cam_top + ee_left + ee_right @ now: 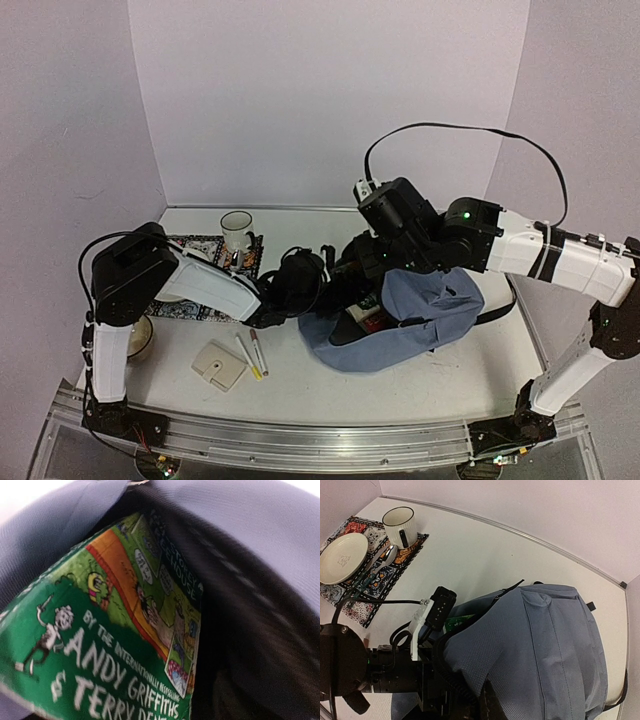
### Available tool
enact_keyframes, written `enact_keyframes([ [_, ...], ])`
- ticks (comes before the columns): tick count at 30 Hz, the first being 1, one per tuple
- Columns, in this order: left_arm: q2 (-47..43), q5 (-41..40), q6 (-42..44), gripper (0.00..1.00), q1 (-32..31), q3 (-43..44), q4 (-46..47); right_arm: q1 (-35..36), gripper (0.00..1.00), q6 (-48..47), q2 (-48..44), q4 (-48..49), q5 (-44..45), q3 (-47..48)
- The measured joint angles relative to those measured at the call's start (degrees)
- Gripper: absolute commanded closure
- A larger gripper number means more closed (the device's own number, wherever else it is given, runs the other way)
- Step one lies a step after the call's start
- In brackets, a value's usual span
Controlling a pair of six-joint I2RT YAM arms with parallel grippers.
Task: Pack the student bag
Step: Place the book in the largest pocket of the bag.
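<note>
The student bag (425, 322) is blue-grey and lies on its side right of the table's middle, mouth towards the left. My right gripper (492, 706) is shut on the fabric rim of that mouth and holds it up; from above it shows at the bag's top left (352, 272). My left gripper (318, 292) reaches into the mouth, its fingers hidden by fabric. A green illustrated book (125, 630) lies inside against the bag's dark lining (250, 630). A sliver of the book (456, 622) shows in the right wrist view inside the bag's mouth.
A patterned placemat (205, 245) at the back left carries a white mug (237, 230), a plate (342, 557) and a spoon (382, 560). A beige wallet (219, 364) and two pens (252, 355) lie near the front. A bowl (140, 338) sits by the left arm's base.
</note>
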Motion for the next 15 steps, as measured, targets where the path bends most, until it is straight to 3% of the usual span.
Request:
enact_keyframes([
  [4,-2.76,-3.66,5.56,0.11,-0.88,0.03,-5.51,0.0,1.0,-0.02,0.02,0.09,0.19,-0.12],
  [10,-4.03,-7.69,9.56,0.41,-1.74,0.07,-12.25,0.01,1.0,0.01,0.0,0.36,0.19,-0.32],
  [15,-4.0,-8.16,10.72,0.46,-1.86,1.9,-16.79,0.02,1.0,0.02,0.0,0.43,0.19,-0.35],
])
